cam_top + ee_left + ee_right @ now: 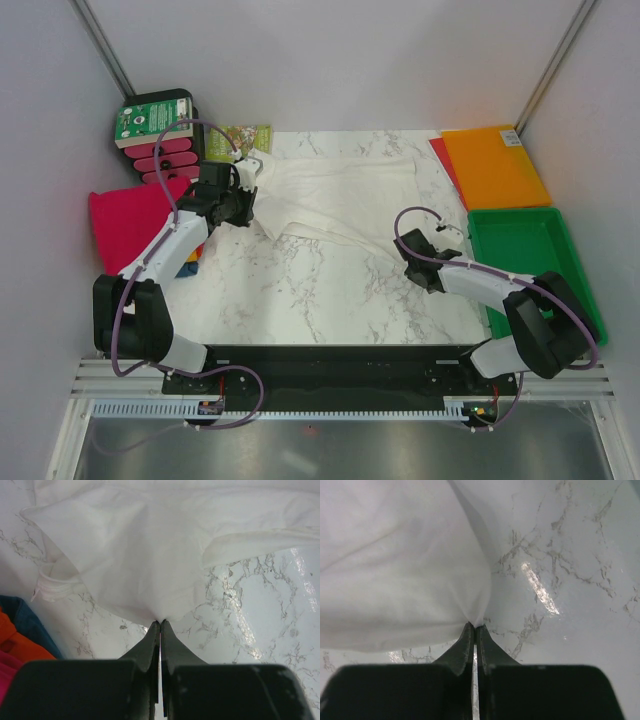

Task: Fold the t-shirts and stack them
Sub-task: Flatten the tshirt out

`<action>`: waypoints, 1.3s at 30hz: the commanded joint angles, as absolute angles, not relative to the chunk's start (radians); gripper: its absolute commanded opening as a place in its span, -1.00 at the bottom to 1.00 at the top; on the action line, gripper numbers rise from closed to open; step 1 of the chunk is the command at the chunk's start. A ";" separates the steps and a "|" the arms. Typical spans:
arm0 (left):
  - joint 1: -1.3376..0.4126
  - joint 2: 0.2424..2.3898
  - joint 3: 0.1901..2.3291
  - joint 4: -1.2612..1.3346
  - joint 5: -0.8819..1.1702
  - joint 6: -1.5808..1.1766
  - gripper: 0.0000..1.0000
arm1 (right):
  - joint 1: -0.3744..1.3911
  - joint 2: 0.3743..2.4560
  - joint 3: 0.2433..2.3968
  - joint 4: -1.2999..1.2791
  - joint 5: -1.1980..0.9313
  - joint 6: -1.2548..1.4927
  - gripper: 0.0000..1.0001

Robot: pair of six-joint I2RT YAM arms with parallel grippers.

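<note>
The white t-shirt (335, 195) lies spread and wrinkled across the far half of the marble table. My left gripper (250, 208) is shut on its near left edge; the left wrist view shows the cloth (145, 560) pinched at the fingertips (160, 622). My right gripper (410, 255) is shut on its near right corner; the right wrist view shows the cloth (400, 565) pinched at the tips (474, 626). The pile of folded shirts, with the magenta-pink one (125, 222) on top and orange and blue edges (20, 635) below, sits at the table's left edge.
A flat rigid orange sheet (493, 165) lies at the far right, with a green plastic tray (570, 255) in front of it. A green-labelled box with a small black cabinet of pink drawers (160, 135) and a leaflet (245, 135) stand at the far left.
</note>
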State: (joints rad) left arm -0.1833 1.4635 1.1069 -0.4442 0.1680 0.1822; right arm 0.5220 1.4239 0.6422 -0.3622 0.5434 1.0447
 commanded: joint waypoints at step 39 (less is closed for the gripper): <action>-0.143 0.831 2.078 -0.956 0.017 0.199 -0.97 | 0.626 0.962 1.973 -0.881 0.692 0.132 -1.00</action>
